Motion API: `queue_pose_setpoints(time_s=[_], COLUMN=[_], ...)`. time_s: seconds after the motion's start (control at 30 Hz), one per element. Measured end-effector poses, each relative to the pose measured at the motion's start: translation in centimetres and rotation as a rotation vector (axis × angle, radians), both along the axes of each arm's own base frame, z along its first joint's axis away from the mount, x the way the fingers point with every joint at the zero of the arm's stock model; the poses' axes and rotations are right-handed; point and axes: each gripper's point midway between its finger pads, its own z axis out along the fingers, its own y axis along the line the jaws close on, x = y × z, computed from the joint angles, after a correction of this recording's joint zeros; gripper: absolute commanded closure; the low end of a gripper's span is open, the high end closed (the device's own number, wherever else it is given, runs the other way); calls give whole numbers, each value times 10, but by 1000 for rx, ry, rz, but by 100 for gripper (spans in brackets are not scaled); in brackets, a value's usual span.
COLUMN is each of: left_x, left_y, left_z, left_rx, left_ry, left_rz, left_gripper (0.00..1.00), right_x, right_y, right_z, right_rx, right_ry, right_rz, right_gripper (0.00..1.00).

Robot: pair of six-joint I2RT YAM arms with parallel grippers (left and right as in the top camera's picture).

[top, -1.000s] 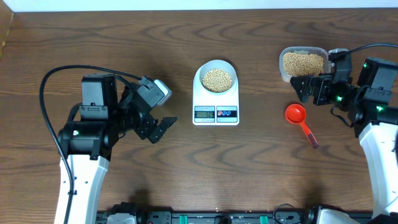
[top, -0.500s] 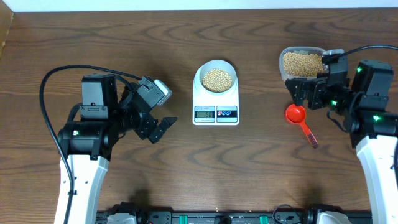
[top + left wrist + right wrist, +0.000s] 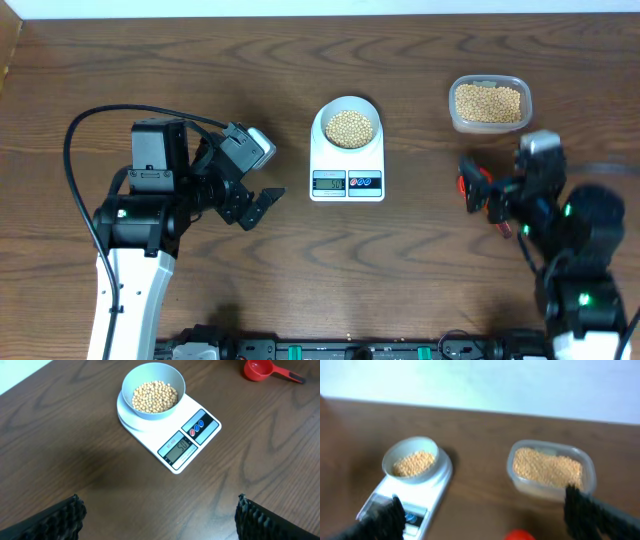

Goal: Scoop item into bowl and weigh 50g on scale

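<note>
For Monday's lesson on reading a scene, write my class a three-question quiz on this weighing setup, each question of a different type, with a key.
1. True or false: the bowl of beans sits on the scale.
2. Where does the red scoop lie? A in the bowl; B on the table; C on the scale.
3. Fill in: the left gripper and right gripper are both ____.
Key: 1 true; 2 B; 3 open.
</note>
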Motion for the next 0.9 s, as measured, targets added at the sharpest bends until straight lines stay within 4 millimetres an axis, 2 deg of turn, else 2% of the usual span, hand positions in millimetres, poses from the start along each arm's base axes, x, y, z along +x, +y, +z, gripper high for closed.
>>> queue_pose_setpoints(time_s=[0.27,0.57,0.9], left_x=[0,0,0], left_y=[0,0,0], left_z=[0,0,0], left_rx=[0,0,0], left_ry=[-1,-1,-1], left_rz=[0,0,0], left_gripper=[2,2,2], right_x=[-30,-43,-49], right_y=[-10,-24,-39], right_z=[-22,-39,-33], right_rx=[-18,-29,-24], right_ry=[-163,-281,-363], right_rz=[-63,-135,-206], right_gripper=[1,1,1])
